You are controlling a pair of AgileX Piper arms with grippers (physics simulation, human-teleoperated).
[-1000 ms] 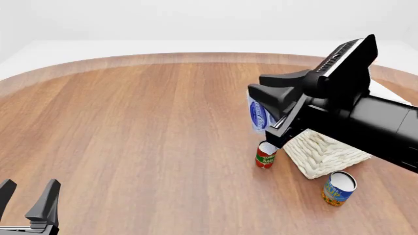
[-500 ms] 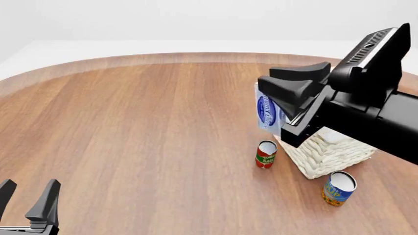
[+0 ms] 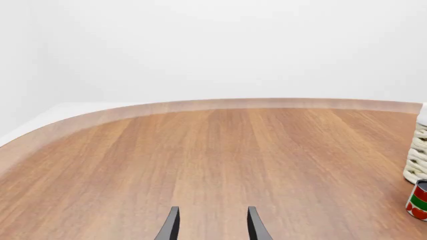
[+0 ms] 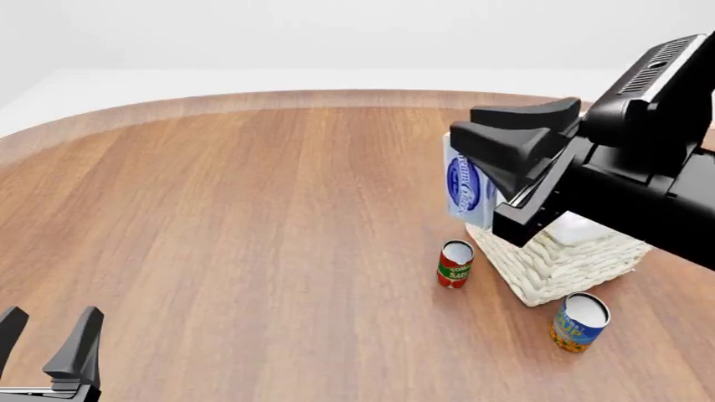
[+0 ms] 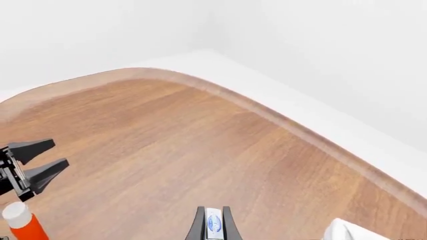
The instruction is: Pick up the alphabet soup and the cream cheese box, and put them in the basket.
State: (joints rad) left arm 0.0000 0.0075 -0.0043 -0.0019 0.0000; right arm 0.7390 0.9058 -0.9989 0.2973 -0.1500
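My right gripper [image 4: 463,147] is shut on the cream cheese box [image 4: 470,189], a white and pale blue box with a darker blue mark, held in the air at the basket's near-left corner. The right wrist view shows the box [image 5: 214,226] pinched between the two fingers. The cream-white wicker basket [image 4: 555,261] stands at the right, partly hidden by the right arm. Nearer than the basket, the blue alphabet soup [image 4: 578,322] stands on the table, untouched. My left gripper [image 4: 50,342] is open low at the near left, its fingers [image 3: 171,226] holding nothing.
A slim red-and-green can [image 4: 454,264] stands just left of the basket; it also shows in the left wrist view [image 3: 418,200] beside the basket [image 3: 417,159]. The round wooden table [image 4: 246,218] stretches left and back to its curved edge.
My right gripper has carried the cream cheese box to the right and a little up, closer over the basket's corner. The left arm, cans and basket have stayed put.
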